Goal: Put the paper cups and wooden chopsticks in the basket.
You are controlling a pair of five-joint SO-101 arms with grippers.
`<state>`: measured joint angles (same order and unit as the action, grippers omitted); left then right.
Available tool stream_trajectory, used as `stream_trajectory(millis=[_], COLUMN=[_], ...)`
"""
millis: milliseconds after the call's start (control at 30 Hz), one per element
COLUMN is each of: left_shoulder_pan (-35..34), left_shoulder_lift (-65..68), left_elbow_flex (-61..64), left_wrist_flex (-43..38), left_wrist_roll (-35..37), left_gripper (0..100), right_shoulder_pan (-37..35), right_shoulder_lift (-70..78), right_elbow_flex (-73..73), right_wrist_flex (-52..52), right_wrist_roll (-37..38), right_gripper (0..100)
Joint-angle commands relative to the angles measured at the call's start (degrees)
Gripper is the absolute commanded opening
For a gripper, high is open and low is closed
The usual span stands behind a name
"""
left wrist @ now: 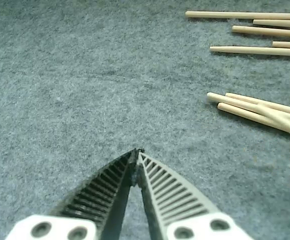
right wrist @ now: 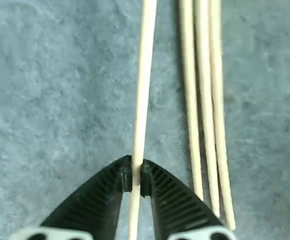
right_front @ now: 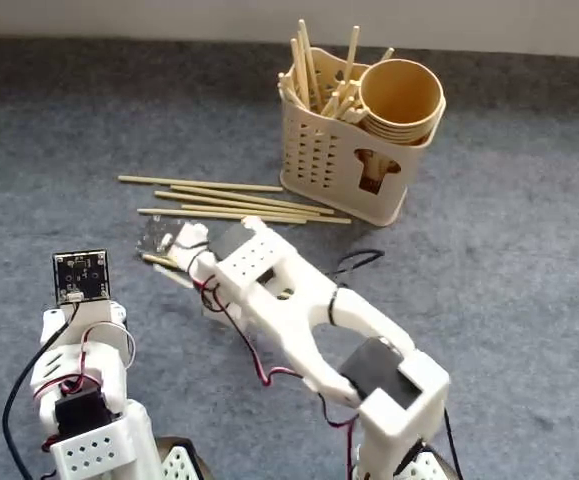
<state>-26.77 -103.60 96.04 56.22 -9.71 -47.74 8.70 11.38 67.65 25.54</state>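
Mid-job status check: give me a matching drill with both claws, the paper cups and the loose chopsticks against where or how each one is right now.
Things:
1. left claw
2. right claw
3. paper cups
4. loose chopsticks

States:
A. stacked in the basket
B. shut, holding nothing
C. lying flat on the grey mat
D. shut on one chopstick

Pairs: 1-B, 2-D, 3-A, 4-C

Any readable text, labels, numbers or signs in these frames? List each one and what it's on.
No readable text in any view.
Basket, paper cups, chopsticks: no print or labels visible.
Small circuit board in the high view: any markings are too small to read.
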Motion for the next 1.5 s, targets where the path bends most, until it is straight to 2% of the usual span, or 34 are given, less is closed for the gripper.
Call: stream_trajectory(millis=[0, 167, 467, 533, 667, 933, 1300, 1467], left_shoulder_pan=[-0.57, -0.57, -0.57, -0.57, -0.57, -0.57, -0.48, -0.4], left_shoulder_lift=[-0.22, -0.22, -0.22, -0.22, -0.22, -0.22, -0.22, -0.22], left_elbow_flex=[1.1, 1.1, 1.1, 1.1, 1.1, 1.1, 1.1, 1.1], left_wrist_flex=[-0.09, -0.18, -0.18, -0.18, -0.18, -0.18, -0.18, -0.18], left_wrist_roll=[-0.44, -0.44, -0.44, -0.44, -0.44, -0.44, -0.44, -0.44], left_gripper=[1, 1, 1, 1, 1, 1, 1, 1], right_shoulder_pan=[2.59, 2.68, 4.18, 4.18, 4.53, 13.93, 21.85, 23.08], right_shoulder_lift=[-10.86, -20.7, -38.11, -40.92, -45.85, -55.96, -56.04, -50.24], right_elbow_flex=[1.98, 5.76, 18.59, 21.67, 27.91, 33.71, 29.93, 23.34], right_wrist_flex=[0.22, -2.24, -18.77, -22.55, -30.64, -48.4, -69.23, -71.78], right_wrist_roll=[-1.41, -3.34, -21.36, -23.21, -22.95, -23.03, -23.03, -23.03], right_gripper=[0.5, 0.5, 0.5, 0.5, 0.5, 0.5, 0.5, 0.5])
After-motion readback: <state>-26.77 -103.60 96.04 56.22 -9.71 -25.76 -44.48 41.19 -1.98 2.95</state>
